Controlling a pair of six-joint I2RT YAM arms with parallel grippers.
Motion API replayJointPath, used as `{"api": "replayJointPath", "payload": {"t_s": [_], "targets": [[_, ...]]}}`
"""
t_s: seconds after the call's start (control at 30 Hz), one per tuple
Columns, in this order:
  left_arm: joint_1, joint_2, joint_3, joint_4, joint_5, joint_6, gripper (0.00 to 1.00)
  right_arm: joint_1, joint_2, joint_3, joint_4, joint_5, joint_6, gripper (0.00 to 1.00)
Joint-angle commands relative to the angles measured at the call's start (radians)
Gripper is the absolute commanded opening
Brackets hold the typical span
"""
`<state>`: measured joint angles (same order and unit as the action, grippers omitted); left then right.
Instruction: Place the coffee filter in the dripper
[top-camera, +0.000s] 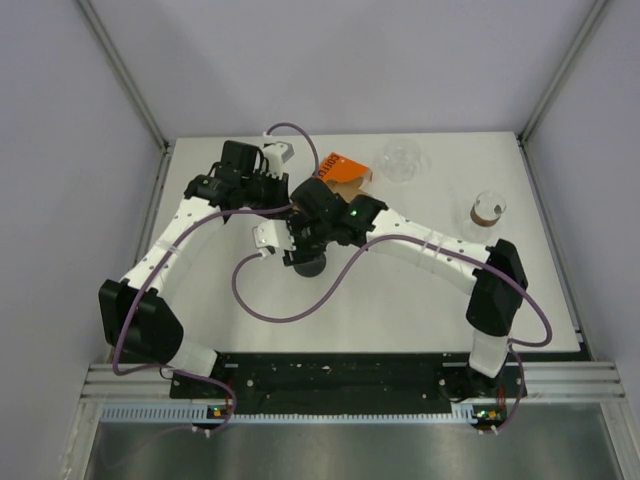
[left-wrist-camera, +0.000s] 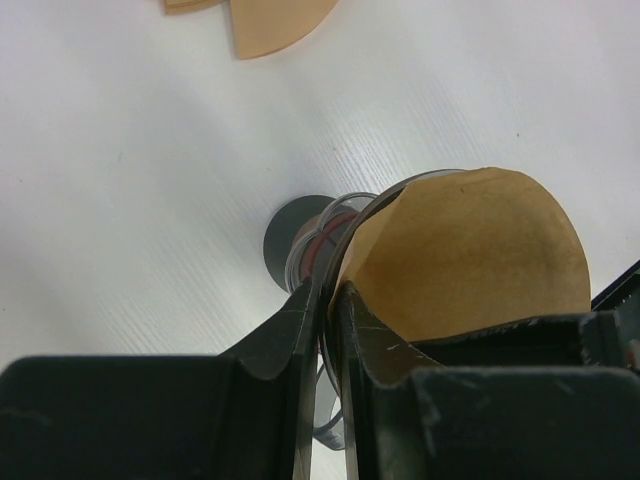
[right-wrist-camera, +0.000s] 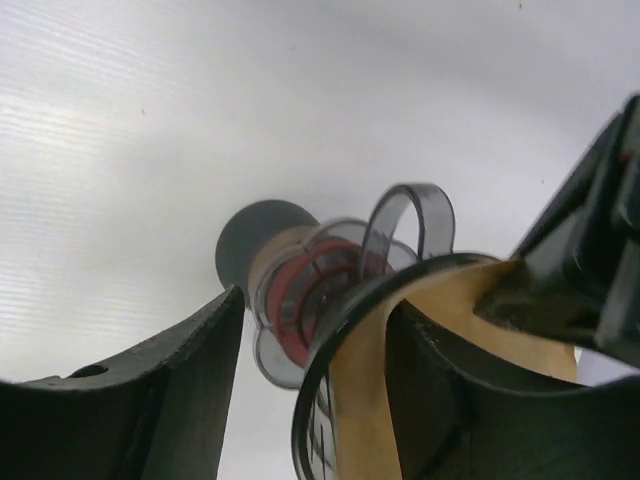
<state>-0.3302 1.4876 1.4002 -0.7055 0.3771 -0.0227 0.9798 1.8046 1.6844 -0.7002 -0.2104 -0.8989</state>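
Even, diffuse light falls from overhead in the top view: the white table (top-camera: 420, 300) is bright without glare, and the arms (top-camera: 190, 225) cast only faint, soft-edged shadows on it. A green indicator light (top-camera: 354, 212) glows near the middle of that view. In the left wrist view the left gripper (left-wrist-camera: 322, 295) is a near-black, slightly blurred mass close to the lens, while the coffee filter (left-wrist-camera: 480, 250) is sharp and warmly lit. In the right wrist view the table is nearly washed out, the right gripper (right-wrist-camera: 318, 305) is dark and out of focus, and the rim of the dripper (right-wrist-camera: 345, 265) catches thin highlights.
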Motion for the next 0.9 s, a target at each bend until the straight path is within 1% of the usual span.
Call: {"api": "replayJointPath", "payload": {"t_s": [0.0,0.1,0.13,0.3,0.43,0.5,0.6,0.87], "targets": [[0.002,-0.018,0.008,0.029,0.003,0.012,0.17,0.031,0.041,0.070,0.015,0.006,-0.011,0.52],[0.003,-0.021,0.006,0.029,0.002,0.013,0.17,0.033,0.053,0.080,0.013,0.008,-0.008,0.40],[0.002,-0.021,0.006,0.029,0.002,0.013,0.17,0.033,0.053,0.083,0.011,0.006,-0.006,0.37],[0.003,-0.018,0.006,0.029,0.003,0.013,0.17,0.034,0.064,0.084,0.004,0.031,0.006,0.30],[0.002,-0.015,0.008,0.029,0.005,0.013,0.17,0.033,0.078,0.090,-0.018,0.046,0.017,0.22],[0.002,-0.015,0.010,0.029,0.006,0.013,0.17,0.034,0.085,0.100,-0.031,0.046,0.026,0.15],[0.002,-0.012,0.010,0.029,0.006,0.013,0.17,0.034,0.093,0.116,-0.045,0.048,0.037,0.00],[0.003,-0.012,0.011,0.028,0.006,0.013,0.17,0.033,0.099,0.120,-0.064,0.057,0.061,0.00]]}}
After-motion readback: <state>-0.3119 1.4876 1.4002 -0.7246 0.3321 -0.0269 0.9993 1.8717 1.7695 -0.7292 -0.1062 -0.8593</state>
